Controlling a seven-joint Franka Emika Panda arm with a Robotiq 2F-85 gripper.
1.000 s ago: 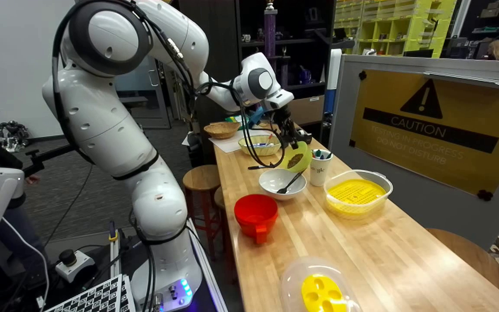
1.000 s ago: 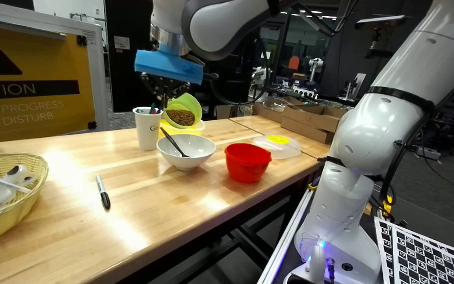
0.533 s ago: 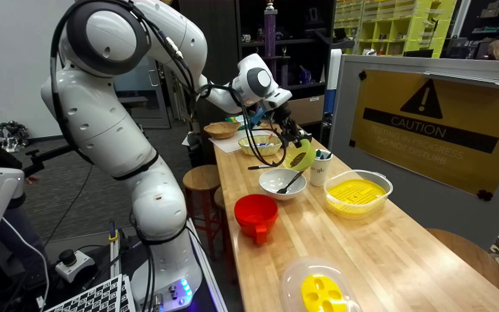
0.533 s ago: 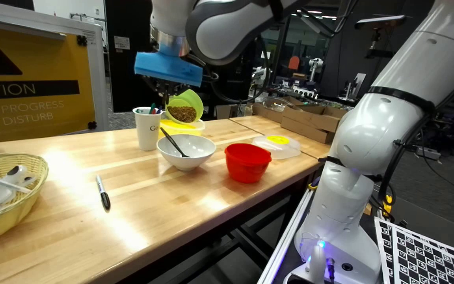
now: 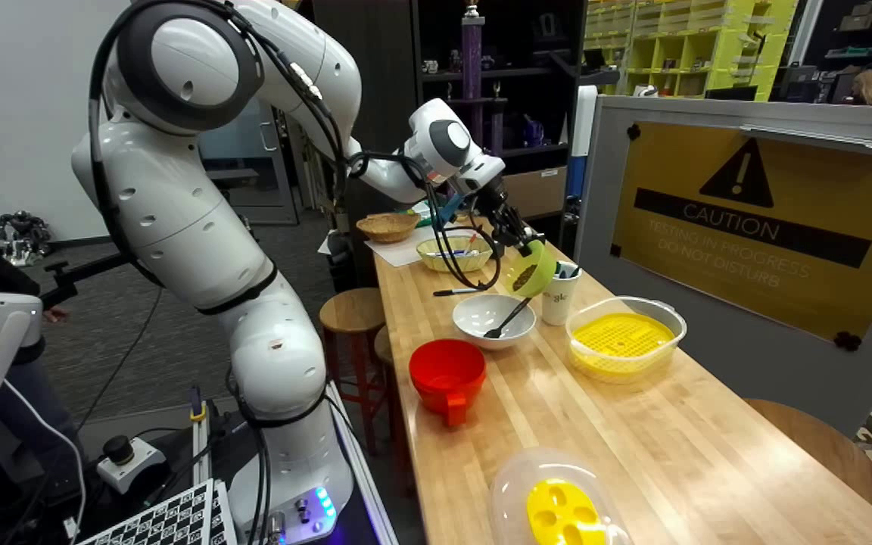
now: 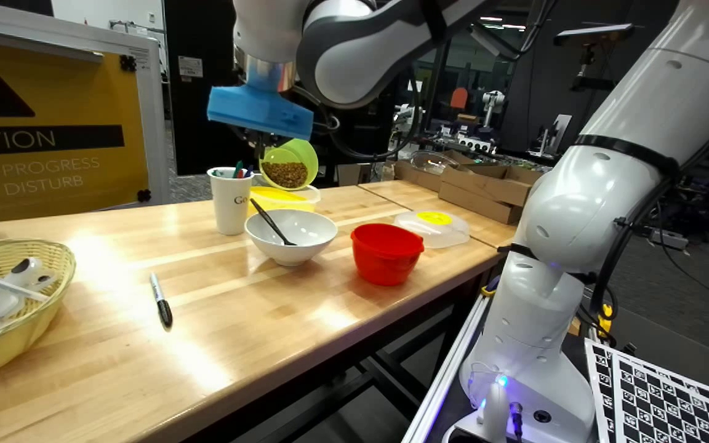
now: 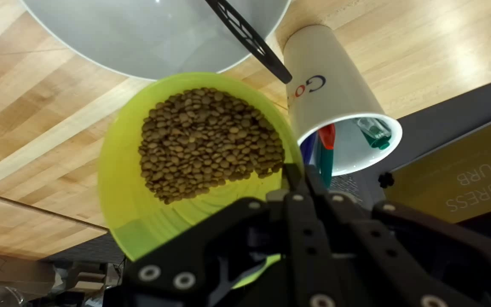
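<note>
Above the counter [image 6: 237, 314], the end effector [image 7: 300, 170] pinched the tilted green bowl [image 7: 120, 170], centre-left in the wrist view, its lentils [image 7: 207, 143] seemingly needing slow turning.

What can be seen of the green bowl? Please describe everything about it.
The green bowl is round, slightly see-through, seemingly plastic, with curved ridges inside. Brown lentils lie in it. It hangs tilted, clamped near its rim by the tool, beside the white cup and near the white bowl. Whether it touches the cup is unclear.
</note>
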